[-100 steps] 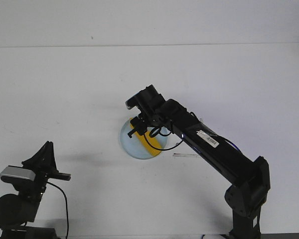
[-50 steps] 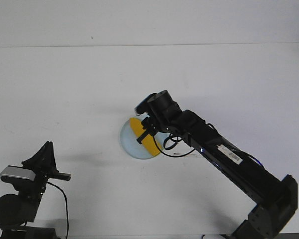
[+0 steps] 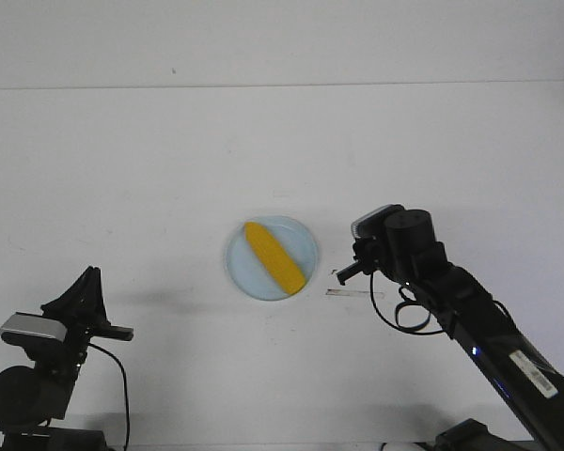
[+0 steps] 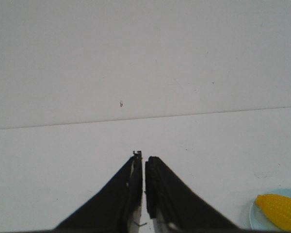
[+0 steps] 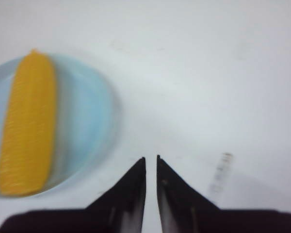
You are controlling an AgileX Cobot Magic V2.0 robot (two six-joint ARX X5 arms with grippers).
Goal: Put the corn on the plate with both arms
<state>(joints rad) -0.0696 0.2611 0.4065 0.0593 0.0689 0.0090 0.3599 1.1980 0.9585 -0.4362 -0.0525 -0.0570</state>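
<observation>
The bumpy yellow-orange toy corn cob (image 3: 275,256) now lies free and slantwise inside the round pale blue plastic plate (image 3: 305,242), where a second ago the right gripper (image 3: 345,272) was over it. That gripper has pulled back just beside the plate, fingers nearly closed on nothing. The left gripper (image 4: 144,167), well apart from the plate, is likewise pinched together and empty, so the placing looks finished.

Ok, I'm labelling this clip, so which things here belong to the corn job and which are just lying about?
Part of the job:
- corn, lying on the plate
- plate
- right gripper, beside the plate, empty
- left gripper, empty, off to the side

Just lying about:
- thin strip on the table
</observation>
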